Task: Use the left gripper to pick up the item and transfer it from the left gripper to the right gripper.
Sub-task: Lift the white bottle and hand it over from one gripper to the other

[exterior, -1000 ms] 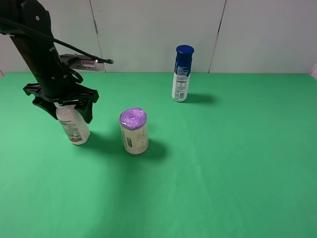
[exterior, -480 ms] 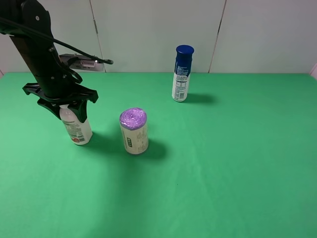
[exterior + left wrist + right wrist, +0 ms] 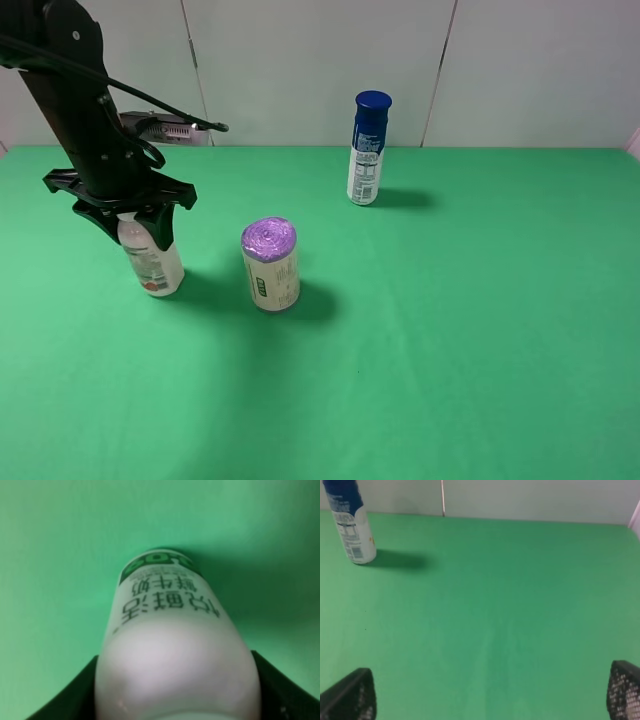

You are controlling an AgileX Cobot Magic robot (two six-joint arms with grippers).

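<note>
The item, a pale pinkish-white bottle (image 3: 153, 263) with a red mark low on its label, stands upright at the left of the green table (image 3: 420, 330). My left gripper (image 3: 133, 230) comes down from above and is shut on the bottle's upper part, hiding its cap. In the left wrist view the bottle (image 3: 172, 645) fills the frame between the two black fingers (image 3: 67, 697). My right gripper (image 3: 487, 695) is open and empty, its fingertips (image 3: 351, 696) wide apart over bare green cloth. It is out of the exterior high view.
A purple-topped can (image 3: 270, 264) stands just right of the bottle. A blue-capped spray can (image 3: 368, 148) stands at the back centre and also shows in the right wrist view (image 3: 349, 522). A white wall bounds the table's far edge.
The left gripper's fingers, spread around the bottle a second ago, have shut on its upper part. The bottle and gripper have shifted very slightly left.
</note>
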